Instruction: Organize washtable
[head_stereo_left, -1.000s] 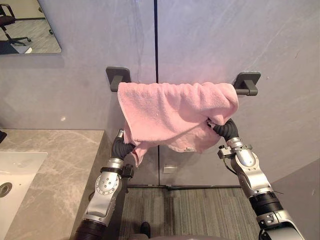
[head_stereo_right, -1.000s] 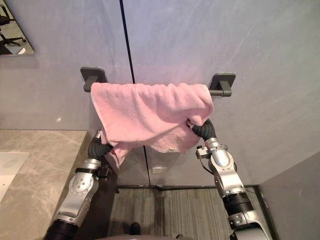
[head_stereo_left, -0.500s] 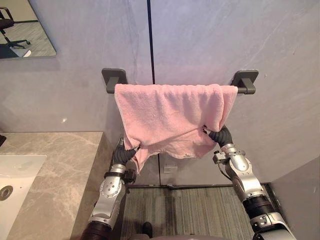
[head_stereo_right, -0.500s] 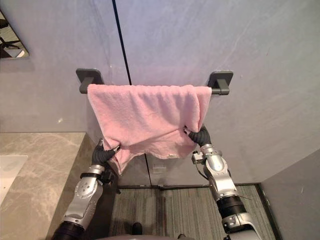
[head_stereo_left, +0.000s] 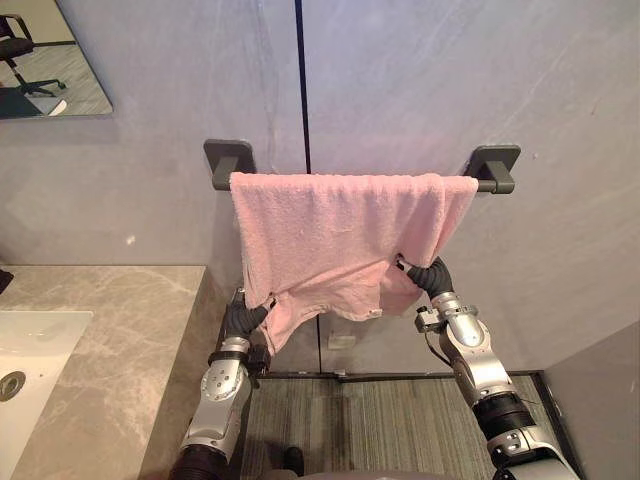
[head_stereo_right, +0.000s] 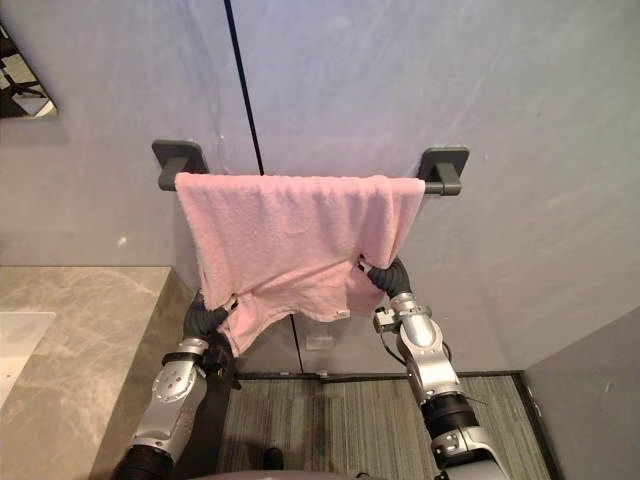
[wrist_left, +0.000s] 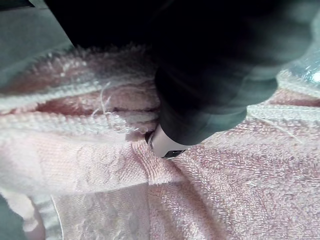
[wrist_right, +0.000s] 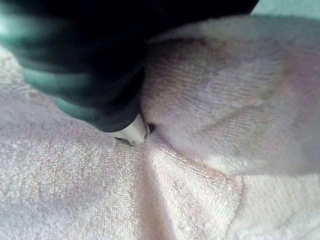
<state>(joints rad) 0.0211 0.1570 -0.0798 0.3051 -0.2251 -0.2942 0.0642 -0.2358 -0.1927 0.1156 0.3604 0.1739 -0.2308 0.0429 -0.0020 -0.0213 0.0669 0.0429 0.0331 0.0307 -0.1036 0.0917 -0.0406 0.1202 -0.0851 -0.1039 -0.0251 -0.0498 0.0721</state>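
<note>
Hanging over the towel rail (head_stereo_left: 494, 168), the pink towel (head_stereo_left: 330, 235) covers the bar from the left bracket almost to the right one. Below the rail's left end, the left hand (head_stereo_left: 241, 320) has the towel's lower left corner; in the left wrist view the cloth puckers tightly round the one finger (wrist_left: 162, 146) that shows, so it looks pinched. Below the rail's right end, the right hand (head_stereo_left: 430, 276) grips the right edge the same way, with folds gathering at its finger (wrist_right: 133, 132).

The main risk, as I judge it, is an uneven pull. If the left hand tugs harder, the towel could slide along or off the rail toward the worktop (head_stereo_left: 110, 330), which lies below and left of the rail. If the right hand releases late, its corner may stay bunched. A tip snagged in the loops could drag the cloth away on release.

The towel is soft terry with a flat woven band near its hem. Left of the rail's middle it hangs fairly smooth. Its bottom edge is ragged and uneven, and under the rail's right end it folds over itself.
</note>
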